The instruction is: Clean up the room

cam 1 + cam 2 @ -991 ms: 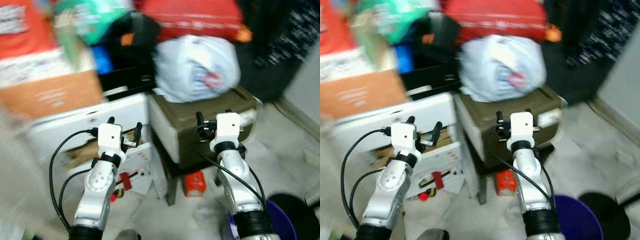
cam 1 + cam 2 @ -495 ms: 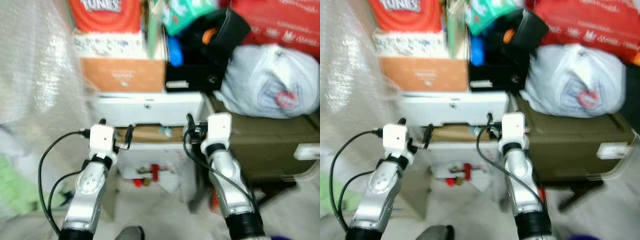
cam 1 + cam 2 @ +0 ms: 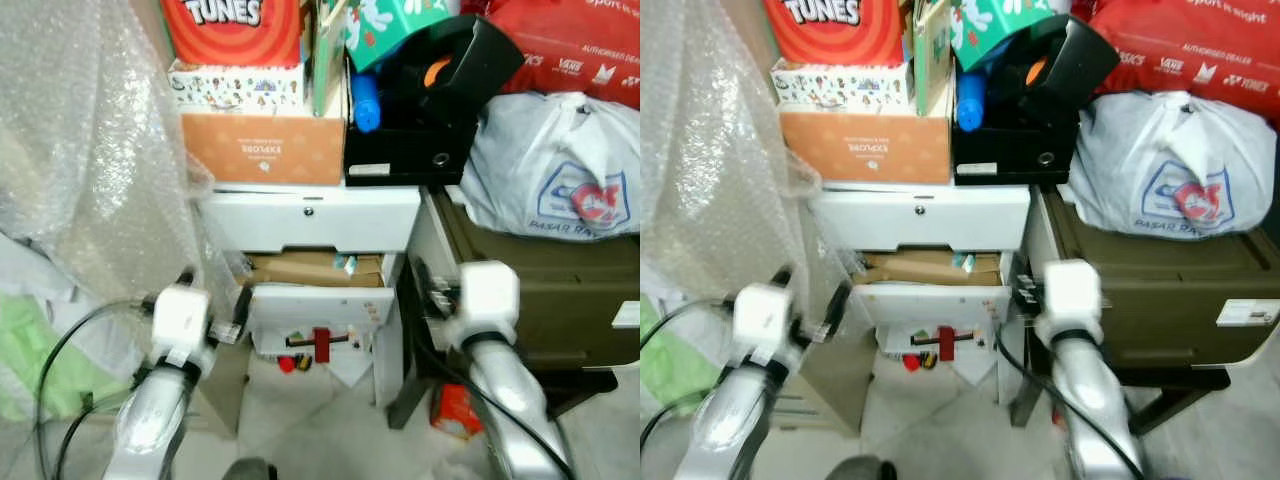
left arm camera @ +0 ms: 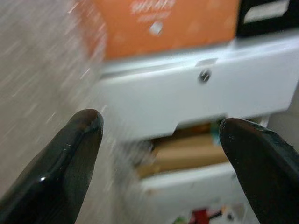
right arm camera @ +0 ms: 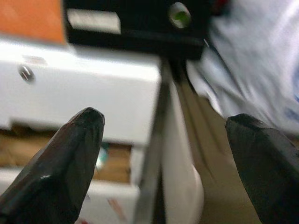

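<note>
While both arms are raised in front of the robot, the left gripper (image 4: 159,144) has its two black fingers spread wide with nothing between them, and the right gripper (image 5: 166,149) is likewise spread and empty. Landmark: the white drawer unit (image 3: 310,215). The left gripper (image 3: 212,305) hangs before the unit's lower left corner, not touching it; the right gripper (image 3: 428,285) hangs at the unit's right edge, in front of the gap beside it. A cardboard piece (image 3: 310,268) lies in the open slot under the unit's top drawer. Below that, a white panel (image 3: 320,305) tilts outward, and small red items (image 3: 315,345) lie beneath it. On top of the unit stand an orange box (image 3: 262,147) and a black box (image 3: 405,150). Right of the unit sits an olive crate (image 3: 530,290) bearing a white plastic bag (image 3: 555,165). Left of the unit hangs bubble wrap (image 3: 85,150). A small red packet (image 3: 455,410) lies on the floor under the crate.
</note>
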`<state>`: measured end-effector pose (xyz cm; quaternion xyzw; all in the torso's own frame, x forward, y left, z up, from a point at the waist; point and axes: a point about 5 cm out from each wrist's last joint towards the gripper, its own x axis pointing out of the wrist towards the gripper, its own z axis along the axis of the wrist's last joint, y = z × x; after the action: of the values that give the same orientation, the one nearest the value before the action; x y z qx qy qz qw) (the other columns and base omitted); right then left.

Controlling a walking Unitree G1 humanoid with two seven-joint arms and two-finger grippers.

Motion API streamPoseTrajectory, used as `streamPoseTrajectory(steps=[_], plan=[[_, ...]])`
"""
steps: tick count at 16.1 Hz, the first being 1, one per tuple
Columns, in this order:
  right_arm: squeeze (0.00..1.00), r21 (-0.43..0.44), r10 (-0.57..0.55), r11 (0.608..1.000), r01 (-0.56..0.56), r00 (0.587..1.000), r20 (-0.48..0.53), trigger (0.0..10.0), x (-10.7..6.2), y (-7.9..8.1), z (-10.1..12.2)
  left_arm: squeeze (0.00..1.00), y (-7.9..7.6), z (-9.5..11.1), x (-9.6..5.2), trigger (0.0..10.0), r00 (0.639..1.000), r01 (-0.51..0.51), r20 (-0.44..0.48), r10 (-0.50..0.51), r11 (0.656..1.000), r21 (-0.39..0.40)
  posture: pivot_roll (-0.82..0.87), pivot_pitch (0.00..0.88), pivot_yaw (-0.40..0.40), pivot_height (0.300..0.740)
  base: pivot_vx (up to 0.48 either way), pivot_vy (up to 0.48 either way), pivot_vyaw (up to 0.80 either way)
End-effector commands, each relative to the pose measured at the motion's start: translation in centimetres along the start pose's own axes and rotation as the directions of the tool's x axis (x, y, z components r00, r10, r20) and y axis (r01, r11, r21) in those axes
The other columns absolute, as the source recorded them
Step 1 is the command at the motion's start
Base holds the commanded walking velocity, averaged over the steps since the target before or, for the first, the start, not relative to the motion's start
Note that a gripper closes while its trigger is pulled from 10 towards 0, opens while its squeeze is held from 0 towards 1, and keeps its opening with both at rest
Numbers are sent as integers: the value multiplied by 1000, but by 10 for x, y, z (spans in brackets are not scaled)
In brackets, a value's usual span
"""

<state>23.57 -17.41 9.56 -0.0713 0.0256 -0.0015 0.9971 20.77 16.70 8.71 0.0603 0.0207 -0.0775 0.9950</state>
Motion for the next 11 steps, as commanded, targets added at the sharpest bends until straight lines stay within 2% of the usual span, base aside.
streamPoseTrajectory(steps=[1, 3, 11], plan=[[0, 11, 26, 1000, -26, 999, 26, 10000, -1, 3, 9, 0, 4, 4, -3, 10000, 1000, -7, 3, 7, 1000, 17, 40, 0, -8, 740, 0, 0, 0], [0, -23, 28, 999, -28, 1000, 2, 10000, -6, -1, 7, 0, 7, 2, -10, 10000, 1000, -19, -16, 19, 1000, 17, 42, 0, -6, 740, 0, 0, 262], [0, -17, 48, 999, -48, 999, -9, 10000, -4, 5, 13, 0, 4, 7, -7, 10000, 1000, -4, -19, 4, 1000, 10, 42, 0, -3, 740, 0, 0, 800]])
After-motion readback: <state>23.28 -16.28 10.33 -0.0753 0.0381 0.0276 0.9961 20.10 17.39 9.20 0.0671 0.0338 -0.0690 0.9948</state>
